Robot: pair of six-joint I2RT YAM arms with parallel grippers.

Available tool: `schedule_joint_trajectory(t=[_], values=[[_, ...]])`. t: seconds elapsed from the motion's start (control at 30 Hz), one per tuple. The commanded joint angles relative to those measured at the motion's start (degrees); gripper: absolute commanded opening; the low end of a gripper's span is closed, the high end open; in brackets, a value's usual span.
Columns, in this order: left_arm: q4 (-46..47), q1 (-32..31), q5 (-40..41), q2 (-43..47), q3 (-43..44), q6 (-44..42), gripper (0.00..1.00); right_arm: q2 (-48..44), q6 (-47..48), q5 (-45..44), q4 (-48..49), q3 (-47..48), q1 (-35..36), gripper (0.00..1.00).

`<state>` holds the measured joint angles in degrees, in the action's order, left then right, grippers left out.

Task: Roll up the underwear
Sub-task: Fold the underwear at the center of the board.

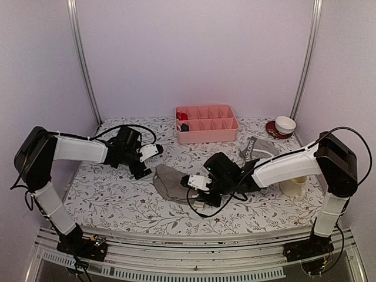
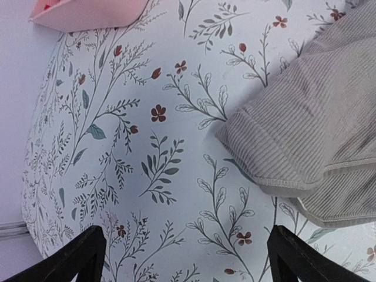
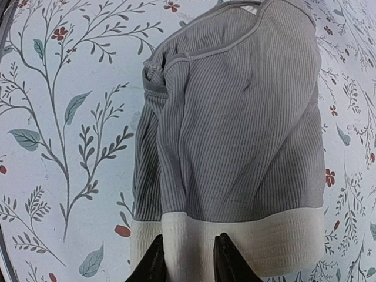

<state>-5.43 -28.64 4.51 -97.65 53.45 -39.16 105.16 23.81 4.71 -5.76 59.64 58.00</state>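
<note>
The plain grey briefs (image 1: 169, 181) lie folded on the flowered tablecloth in the middle. In the right wrist view the ribbed grey cloth (image 3: 235, 129) fills the middle of the frame, with the pale waistband (image 3: 282, 241) nearest the fingers. My right gripper (image 3: 188, 254) is partly open over a raised fold of that waistband; in the top view it (image 1: 197, 187) sits at the briefs' near right edge. My left gripper (image 2: 185, 249) is wide open and empty over bare cloth, just left of the briefs (image 2: 311, 123); in the top view it (image 1: 147, 161) is at their far left. The grey boxer-briefs (image 1: 257, 150) with the dark lettered waistband lie behind my right arm.
The pink divided tray (image 1: 207, 133) stands at the back middle; its corner shows in the left wrist view (image 2: 88, 12). A white cup on a red dish (image 1: 284, 125) is at the back right. A cream cup (image 1: 294, 187) stands by my right arm.
</note>
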Motion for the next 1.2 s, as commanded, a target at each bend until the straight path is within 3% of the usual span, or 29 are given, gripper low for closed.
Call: schedule_joint_trajectory(t=[0.0,0.17,0.33,0.6,1.0,1.17], values=[[-1.54,0.53,-6.43,4.23,-1.31,-3.45,0.99,0.18,-1.33,-7.49,-4.14,-0.3,1.86,0.32],[-0.88,0.9,-9.43,4.76,-1.01,-3.77,0.98,-1.13,-2.19,-13.34,-5.52,-0.9,3.27,0.39],[-11.54,3.66,-19.13,0.04,9.57,3.36,0.98,-1.46,-0.97,-18.24,-5.47,0.08,6.33,0.5],[-7.74,5.35,-19.88,-1.84,12.16,7.44,0.98,-0.9,2.55,-23.19,-1.58,4.77,9.96,0.57],[-5.16,5.26,-20.33,-7.38,13.15,12.57,0.99,13.48,9.56,-22.83,-0.38,21.84,10.65,0.53],[-4.17,5.22,-19.19,-8.13,12.51,13.64,0.98,17.41,10.52,-21.82,-0.66,24.58,10.52,0.52]])
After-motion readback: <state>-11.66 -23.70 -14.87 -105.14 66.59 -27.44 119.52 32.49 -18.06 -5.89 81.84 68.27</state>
